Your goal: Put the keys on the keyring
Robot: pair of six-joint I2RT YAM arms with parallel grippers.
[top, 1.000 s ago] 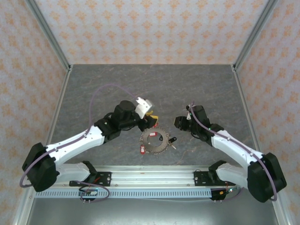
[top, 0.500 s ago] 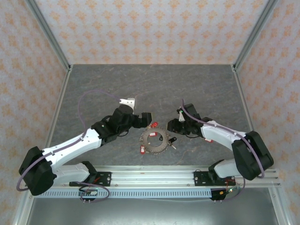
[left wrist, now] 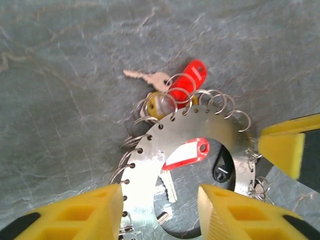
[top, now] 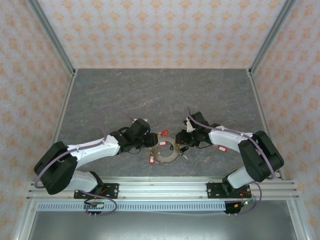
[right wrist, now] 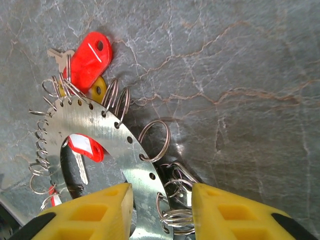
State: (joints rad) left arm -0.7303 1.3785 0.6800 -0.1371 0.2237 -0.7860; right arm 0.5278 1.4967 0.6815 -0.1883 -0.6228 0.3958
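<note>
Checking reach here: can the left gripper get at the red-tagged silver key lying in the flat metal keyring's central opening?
Probably yes. The left gripper hovers over the flat perforated metal keyring, fingers apart, and the red-tagged silver key lies uncovered; the inner edge may crowd a pinch.

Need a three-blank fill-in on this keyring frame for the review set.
1. The oblong plastic tag inside the flat silvery perforated metal keyring's central opening is ____.
2. The silvery key nearest the top of the left wrist view lies ____ the keyring's outline.
3. The right end effector's fingers are ____.
Missing: red; outside; yellow.
</note>
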